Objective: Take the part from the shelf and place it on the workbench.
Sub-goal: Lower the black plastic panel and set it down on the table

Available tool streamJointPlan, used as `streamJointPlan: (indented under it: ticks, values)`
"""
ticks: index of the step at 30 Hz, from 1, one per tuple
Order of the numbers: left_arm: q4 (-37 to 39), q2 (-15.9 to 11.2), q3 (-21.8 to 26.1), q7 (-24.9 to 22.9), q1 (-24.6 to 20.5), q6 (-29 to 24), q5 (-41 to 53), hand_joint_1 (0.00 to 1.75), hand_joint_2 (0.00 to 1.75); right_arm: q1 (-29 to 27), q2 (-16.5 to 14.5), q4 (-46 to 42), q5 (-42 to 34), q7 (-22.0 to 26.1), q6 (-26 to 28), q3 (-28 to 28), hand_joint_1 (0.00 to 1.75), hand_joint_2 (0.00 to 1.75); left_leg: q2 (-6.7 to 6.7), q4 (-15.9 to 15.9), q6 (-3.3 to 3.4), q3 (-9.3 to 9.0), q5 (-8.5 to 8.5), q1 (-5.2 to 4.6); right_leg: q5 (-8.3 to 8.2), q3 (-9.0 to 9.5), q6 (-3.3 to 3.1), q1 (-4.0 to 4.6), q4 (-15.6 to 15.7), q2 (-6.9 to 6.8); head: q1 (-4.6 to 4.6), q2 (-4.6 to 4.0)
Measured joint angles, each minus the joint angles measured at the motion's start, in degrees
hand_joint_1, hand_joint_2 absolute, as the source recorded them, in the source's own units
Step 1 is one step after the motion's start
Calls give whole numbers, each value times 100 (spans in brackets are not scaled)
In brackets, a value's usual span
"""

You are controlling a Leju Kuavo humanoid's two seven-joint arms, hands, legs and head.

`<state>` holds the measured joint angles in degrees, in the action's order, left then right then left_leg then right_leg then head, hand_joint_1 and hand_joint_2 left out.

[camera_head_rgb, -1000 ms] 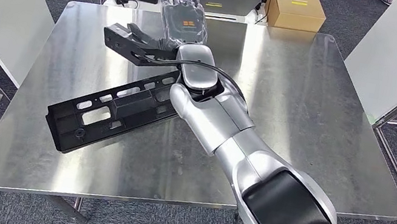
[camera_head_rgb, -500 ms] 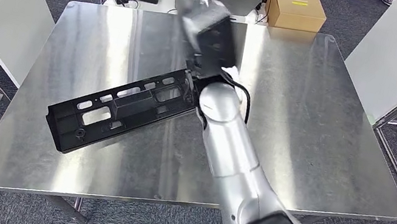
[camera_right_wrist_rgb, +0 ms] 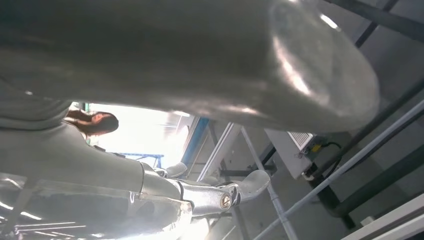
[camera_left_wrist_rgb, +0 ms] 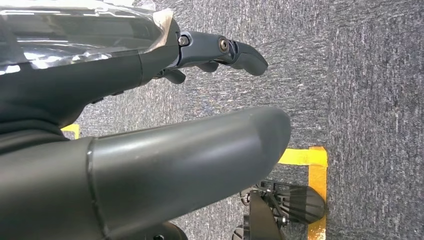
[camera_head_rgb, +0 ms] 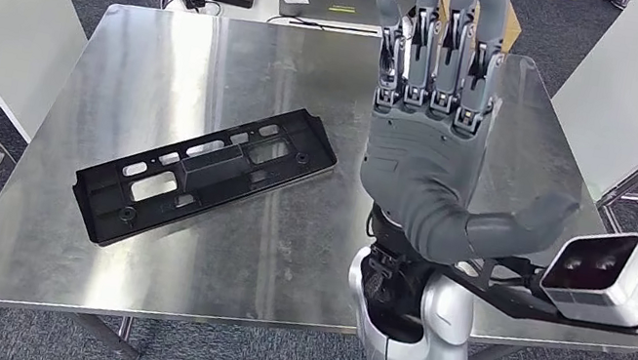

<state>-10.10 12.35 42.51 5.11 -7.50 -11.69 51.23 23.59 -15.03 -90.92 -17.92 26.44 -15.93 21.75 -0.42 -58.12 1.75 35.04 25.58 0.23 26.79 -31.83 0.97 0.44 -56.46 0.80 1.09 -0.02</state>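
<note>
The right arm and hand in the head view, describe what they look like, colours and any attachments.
The right hand has a matte grey palm and thick grey thumb, with darker grey segmented fingers showing metal links. Below it the right arm is glossy silver with dark mechanics and cabling at the wrist. A silver-cased camera with a dark face sits on a black bracket beside the wrist.

I see the right hand (camera_head_rgb: 428, 160) raised in front of the head camera, palm toward the lens, fingers (camera_head_rgb: 453, 45) straight and together, pointing up, thumb (camera_head_rgb: 509, 231) out to the side, nothing in it. My left hand (camera_left_wrist_rgb: 150, 150) (wrist camera only) hangs over the floor, thumb extended, fingers loosely apart, holding nothing.
</note>
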Motion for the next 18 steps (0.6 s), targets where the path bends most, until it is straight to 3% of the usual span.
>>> streamJointPlan:
  ticks: [10,18]
  values:
    - [0,-4,13,31,-18,8,-19,0,0,-239,176,-346,-57,42,-37,143,0,0,-1,-3,3,-3,3,-4,-1,6,2,-5,3,-1,1,0]
    - [-4,-42,121,10,-64,18,-116,0,0,-406,385,-196,-123,139,-158,533,0,0,-2,-7,75,-5,20,-66,-2,14,58,-64,13,-1,0,0]
